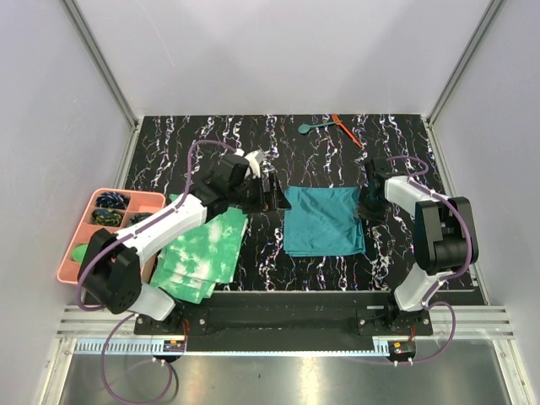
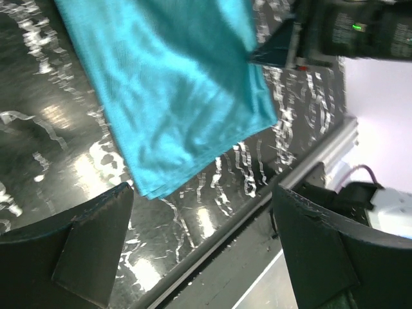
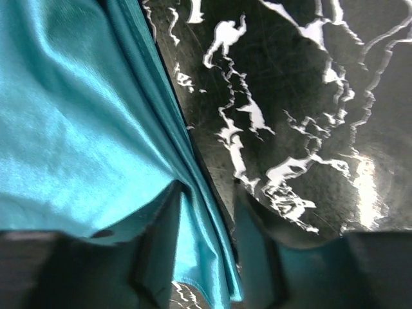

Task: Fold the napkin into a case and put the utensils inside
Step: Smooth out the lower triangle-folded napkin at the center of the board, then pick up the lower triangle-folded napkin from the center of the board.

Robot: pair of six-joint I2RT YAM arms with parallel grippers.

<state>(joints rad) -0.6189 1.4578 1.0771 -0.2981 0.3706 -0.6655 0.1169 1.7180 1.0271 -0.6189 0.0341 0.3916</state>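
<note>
Right gripper (image 3: pixel 206 215): jaws narrow, parted around the right-hand edge of the plain dark teal cloth napkin (image 1: pixel 323 221). Layers of the fabric run up between its two fingers (image 3: pixel 158 251). It sits low over the black, white-veined marble-look table top (image 1: pixel 211 143).

Left gripper (image 2: pixel 201 199): jaws wide, nothing between them. It hangs just beside the napkin's left edge, near the far corner. It does not touch the cloth.

Napkin: folded to a rough square of several layers, lying flat mid-table between the two grippers. It is not yet a slim case.

Utensils: a small teal plastic spoon (image 1: pixel 310 127) and a thin orange-red plastic stick (image 1: pixel 347 130) lie just beside each other at the table's far edge, well apart from the napkin.

Left side: a stack of light green-and-white tie-dye cloths (image 1: pixel 207 253) lies under the left arm. A pink compartment tray (image 1: pixel 135 195) stands just beside the stack, with dark items in its compartments.
</note>
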